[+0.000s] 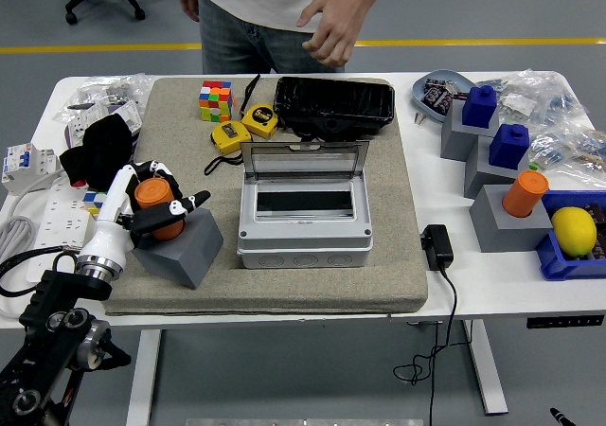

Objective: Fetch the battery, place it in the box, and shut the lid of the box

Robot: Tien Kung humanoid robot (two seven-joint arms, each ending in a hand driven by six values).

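An orange cylindrical battery (pixel 151 195) is held in my left hand (pixel 167 208), whose fingers are shut around it, thumb pointing right. The battery sits just above and to the left of the grey block (pixel 185 248) on the mat's left side. The grey box (pixel 303 225) stands in the middle of the mat with its clear lid (pixel 303 164) raised upright at the back, and its inside shows dark. A second orange battery (pixel 525 192) stands in a grey block (pixel 497 220) at the right. Only a fingertip of my right hand shows, at the bottom right edge.
A person stands at the far edge with one hand (pixel 327 28) above the black case (pixel 333 105). Two yellow tape measures (pixel 242 128) and a Rubik's cube lie on the mat; another Rubik's cube, a black cloth (pixel 98 151), a power strip (pixel 38 208), a charger (pixel 436 245), blue blocks (pixel 511 144) and a lemon (pixel 574 230) surround the mat.
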